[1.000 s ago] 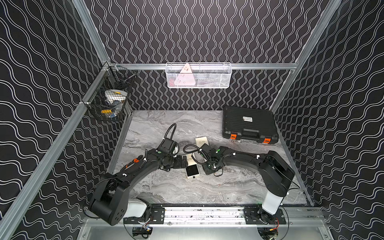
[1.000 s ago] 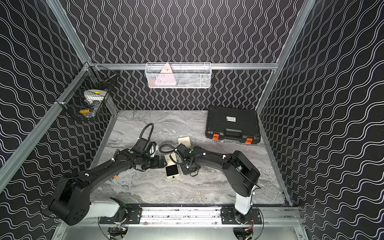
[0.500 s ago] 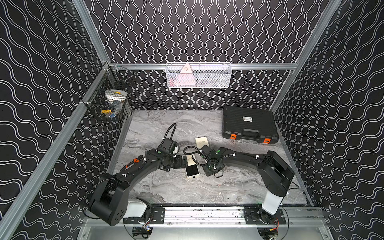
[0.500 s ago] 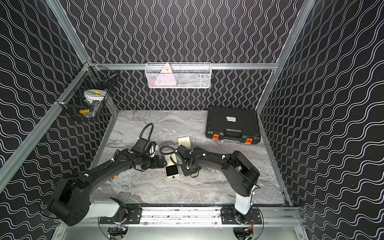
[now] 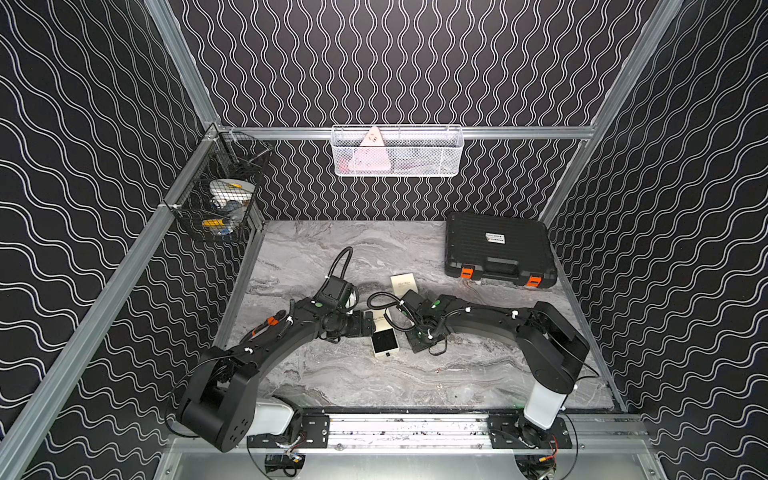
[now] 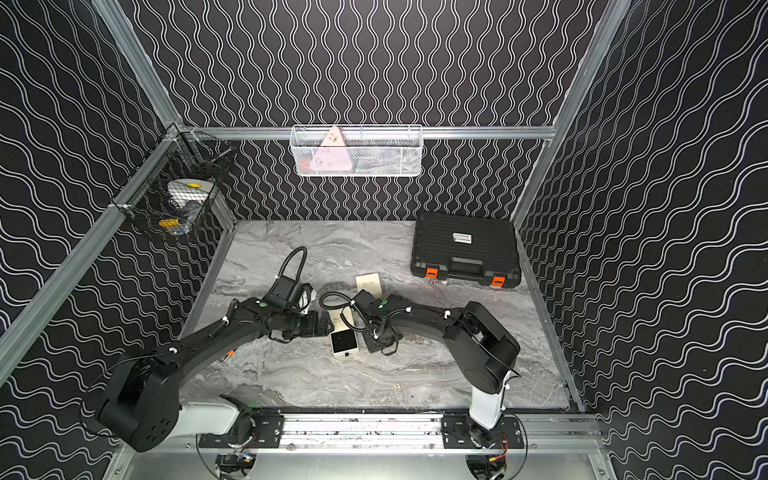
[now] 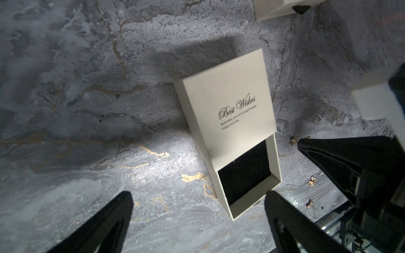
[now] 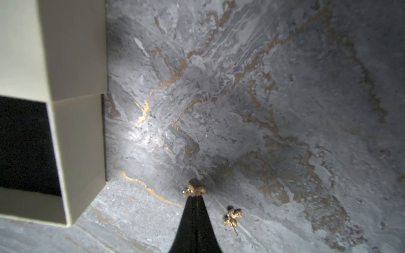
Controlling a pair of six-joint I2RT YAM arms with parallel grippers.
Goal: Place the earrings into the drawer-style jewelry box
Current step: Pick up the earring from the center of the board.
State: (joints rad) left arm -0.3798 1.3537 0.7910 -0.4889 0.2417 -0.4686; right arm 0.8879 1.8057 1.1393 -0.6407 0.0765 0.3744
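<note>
The drawer-style jewelry box (image 7: 228, 109) is a cream sleeve marked "Best Wishes" with its black-lined drawer (image 7: 245, 173) pulled out; in both top views the drawer (image 5: 384, 343) (image 6: 344, 343) lies between the two arms. My right gripper (image 8: 194, 197) is shut, with one gold earring (image 8: 194, 189) pinched at its tips just off the table. A second earring (image 8: 232, 216) lies loose on the table beside the shut fingers. Two loose earrings (image 7: 312, 181) (image 7: 309, 204) also show in the left wrist view. My left gripper (image 7: 198, 193) hangs open over the table at the drawer's open end, holding nothing.
A second cream box (image 5: 403, 283) lies behind the arms. A black tool case (image 5: 498, 249) stands at the back right. A white wire basket (image 5: 397, 151) hangs on the back wall and a black wire basket (image 5: 220, 203) on the left rail.
The right gripper's jaws have closed fully at the earring. Both arms have stayed almost where they were.
</note>
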